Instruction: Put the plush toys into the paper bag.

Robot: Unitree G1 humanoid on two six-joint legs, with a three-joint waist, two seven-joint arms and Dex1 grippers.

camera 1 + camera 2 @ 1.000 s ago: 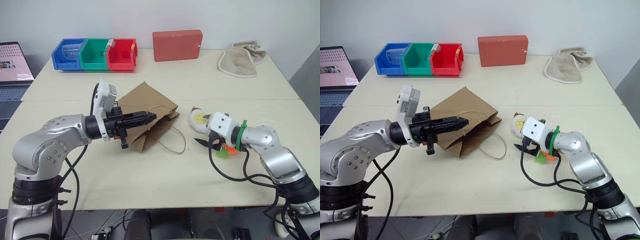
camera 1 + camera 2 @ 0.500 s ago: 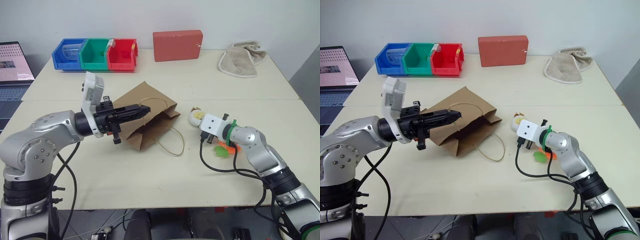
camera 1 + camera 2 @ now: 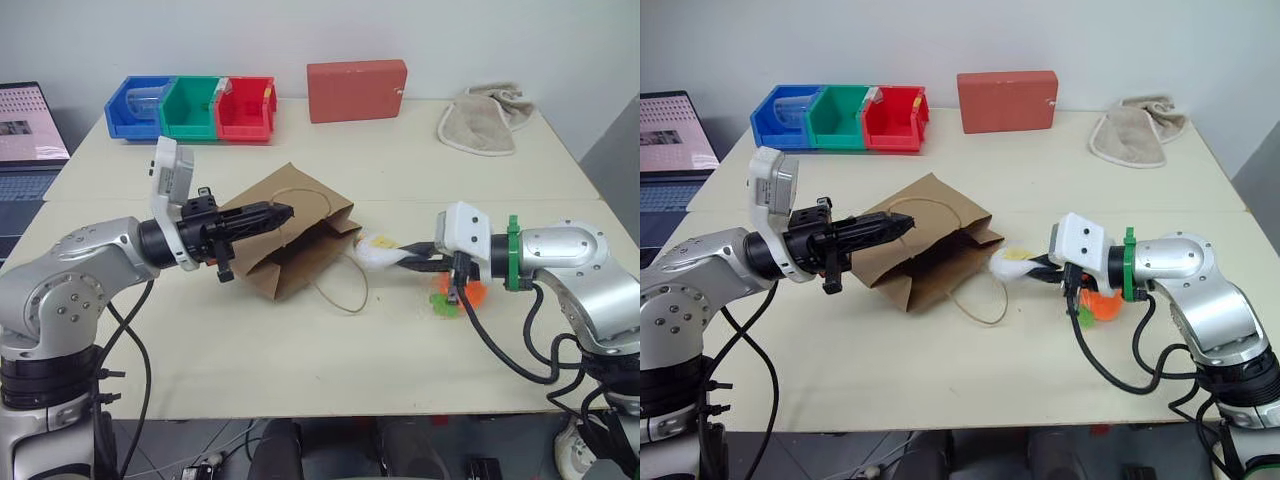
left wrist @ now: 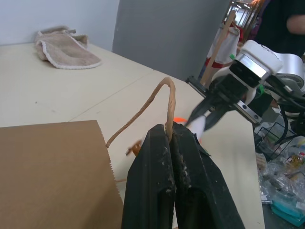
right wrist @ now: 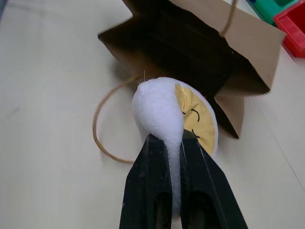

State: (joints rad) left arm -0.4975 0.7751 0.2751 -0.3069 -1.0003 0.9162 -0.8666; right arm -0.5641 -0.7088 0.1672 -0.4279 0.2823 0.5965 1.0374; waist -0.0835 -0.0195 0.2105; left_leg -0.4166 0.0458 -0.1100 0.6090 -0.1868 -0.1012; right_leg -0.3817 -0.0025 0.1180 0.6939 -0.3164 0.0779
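Observation:
The brown paper bag [image 3: 300,243] lies on its side mid-table, its dark mouth [image 5: 190,47] facing my right gripper. My left gripper [image 3: 284,212] is shut on one tan cord handle [image 4: 159,98] and holds it up above the bag. The other handle loops flat on the table. My right gripper [image 3: 412,256] is shut on the white egg plush toy [image 5: 164,107] with the yellow face, held just above the table close to the bag's mouth. The orange fruit plush toy [image 3: 447,297] with its green leaf lies on the table under the right wrist, partly hidden.
At the back of the table stand a red block [image 3: 356,90], a row of blue, green and red bins [image 3: 190,108] and a beige cloth [image 3: 487,120]. A laptop [image 3: 30,125] sits at the far left. Bare tabletop [image 3: 300,350] stretches in front of the bag.
My right gripper shut on the white egg toy, lifted it off the table and carried it left toward the bag's mouth. The left gripper keeps its hold on the handle.

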